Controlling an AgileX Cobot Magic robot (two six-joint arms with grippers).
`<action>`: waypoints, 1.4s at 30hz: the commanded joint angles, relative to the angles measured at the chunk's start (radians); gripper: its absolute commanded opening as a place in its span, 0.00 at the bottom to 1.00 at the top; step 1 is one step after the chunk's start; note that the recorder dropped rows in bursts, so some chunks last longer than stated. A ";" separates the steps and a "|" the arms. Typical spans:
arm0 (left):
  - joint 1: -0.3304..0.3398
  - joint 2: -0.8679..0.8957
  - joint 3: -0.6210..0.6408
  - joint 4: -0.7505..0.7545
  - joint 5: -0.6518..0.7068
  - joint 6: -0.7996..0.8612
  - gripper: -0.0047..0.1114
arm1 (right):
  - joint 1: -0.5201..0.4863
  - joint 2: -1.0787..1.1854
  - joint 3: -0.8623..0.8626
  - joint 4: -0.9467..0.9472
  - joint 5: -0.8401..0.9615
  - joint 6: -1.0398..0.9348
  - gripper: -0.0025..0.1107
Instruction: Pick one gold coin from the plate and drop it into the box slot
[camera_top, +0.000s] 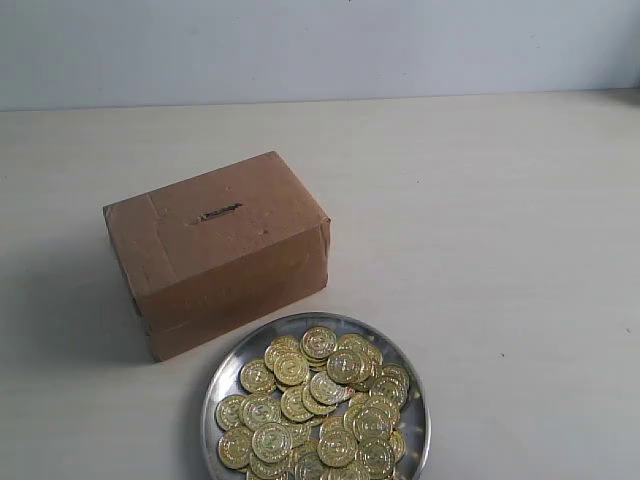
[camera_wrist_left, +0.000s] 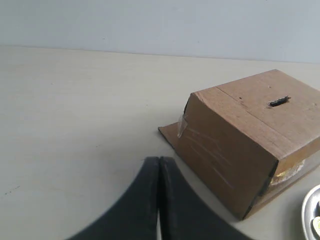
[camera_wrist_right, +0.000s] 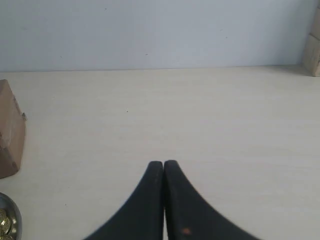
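Brown cardboard box (camera_top: 225, 250) on pale worktop (camera_top: 480, 250), dark slot (camera_top: 217, 213) on top, silver plate (camera_top: 212, 400) heaped with gold coins (camera_top: 320, 400) just beside it, left claw (camera_wrist_left: 159, 165) and right claw (camera_wrist_right: 163, 165) both pressed closed, empty.

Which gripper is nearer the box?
Left. The left gripper is close beside the box; the right gripper sees only the box's corner at its view's edge, farther off.
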 joint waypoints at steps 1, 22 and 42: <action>-0.006 -0.005 0.003 -0.012 -0.006 -0.007 0.04 | -0.004 -0.005 0.005 0.000 -0.004 -0.008 0.02; -0.006 -0.005 0.003 -0.012 -0.006 -0.007 0.04 | -0.004 -0.005 0.005 0.000 -0.004 -0.008 0.02; -0.006 -0.005 0.003 -0.012 -0.006 -0.007 0.04 | -0.004 -0.005 0.005 0.038 -0.105 0.003 0.02</action>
